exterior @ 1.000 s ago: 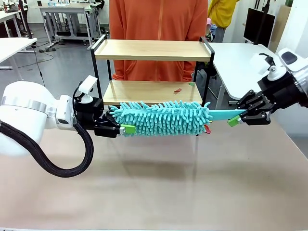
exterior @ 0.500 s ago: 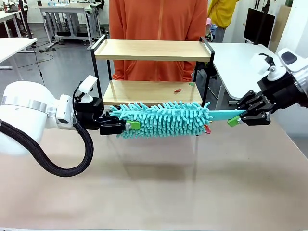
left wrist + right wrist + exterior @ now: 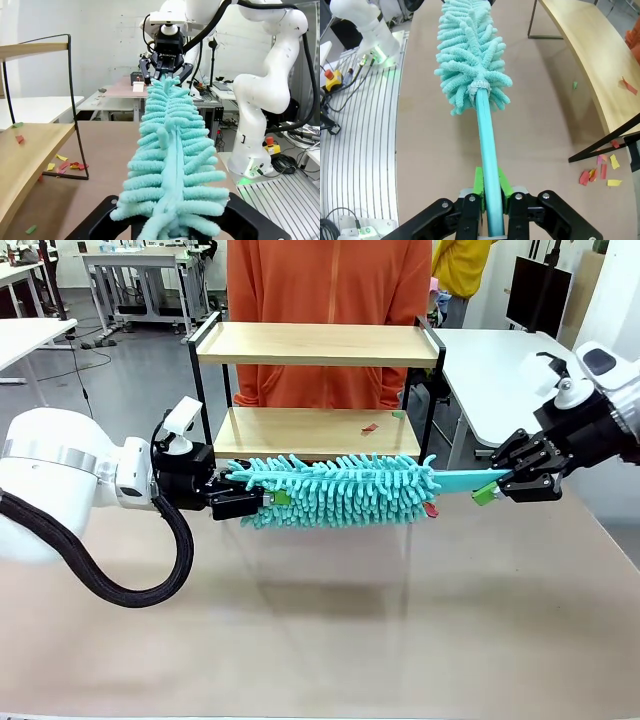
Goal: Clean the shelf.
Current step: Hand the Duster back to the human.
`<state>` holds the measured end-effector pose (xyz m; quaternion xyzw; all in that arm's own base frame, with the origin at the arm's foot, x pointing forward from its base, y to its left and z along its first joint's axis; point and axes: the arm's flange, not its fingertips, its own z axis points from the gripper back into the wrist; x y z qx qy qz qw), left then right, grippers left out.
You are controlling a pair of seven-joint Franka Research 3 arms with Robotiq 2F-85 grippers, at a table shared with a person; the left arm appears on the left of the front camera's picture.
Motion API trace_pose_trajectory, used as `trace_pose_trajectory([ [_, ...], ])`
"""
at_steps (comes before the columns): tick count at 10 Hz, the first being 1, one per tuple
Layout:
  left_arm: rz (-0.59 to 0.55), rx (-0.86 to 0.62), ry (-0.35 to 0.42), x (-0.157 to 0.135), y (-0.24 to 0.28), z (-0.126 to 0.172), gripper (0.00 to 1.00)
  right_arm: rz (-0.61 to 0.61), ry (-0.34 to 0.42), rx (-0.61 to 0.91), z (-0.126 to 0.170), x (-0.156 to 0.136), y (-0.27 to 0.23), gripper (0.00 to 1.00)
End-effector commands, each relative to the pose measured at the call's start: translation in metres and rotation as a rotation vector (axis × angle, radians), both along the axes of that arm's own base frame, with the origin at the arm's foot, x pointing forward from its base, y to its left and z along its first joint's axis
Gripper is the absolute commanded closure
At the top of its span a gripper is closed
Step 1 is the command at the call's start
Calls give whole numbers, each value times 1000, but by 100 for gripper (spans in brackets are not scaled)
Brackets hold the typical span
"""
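The shelf (image 3: 315, 343) stands at the table's far side, with its two wooden boards in a black frame. A red paper scrap (image 3: 370, 427) lies on its lower board (image 3: 590, 55). In front of it a teal fluffy duster (image 3: 340, 490) hangs level above the table, held between both arms. My left gripper (image 3: 262, 500) is shut on the duster's fluffy tip (image 3: 170, 220). My right gripper (image 3: 490, 488) is shut on the duster's teal handle (image 3: 487, 150), green pads (image 3: 479, 181) on either side.
A person in an orange top (image 3: 330, 300) stands right behind the shelf. Several coloured paper scraps (image 3: 600, 170) lie on the brown table by the shelf's leg, and a green one (image 3: 31, 229) farther along. A white table (image 3: 500, 370) stands at the right.
My left gripper has closed on the duster's fluffy tip, squeezing it. The duster's left end has stayed at about the same height. The right arm has stayed put.
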<state>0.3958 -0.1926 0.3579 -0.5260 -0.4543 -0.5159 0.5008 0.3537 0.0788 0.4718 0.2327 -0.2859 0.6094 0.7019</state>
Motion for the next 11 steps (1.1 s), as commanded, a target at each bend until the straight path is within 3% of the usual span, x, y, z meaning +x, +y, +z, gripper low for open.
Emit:
trace_pose_trajectory([
  [1,-41,6,-29,-5,-1,1,100,-10,-7,17,5,0,4,87],
  [2,-58,20,-50,-6,-4,1,100,-10,-7,17,5,0,4,87],
  [3,-3,1,-5,0,0,0,100,0,0,0,0,0,0,72],
  [4,-3,1,-5,0,0,0,100,14,-26,-9,11,-1,-4,28],
  [6,-3,1,-5,0,0,0,100,-44,-12,81,37,-8,-15,0],
  [8,-3,1,-5,0,0,0,100,-120,1,213,66,-13,-40,0],
  [11,-3,1,-5,0,0,0,100,-345,8,451,88,-22,-94,0],
])
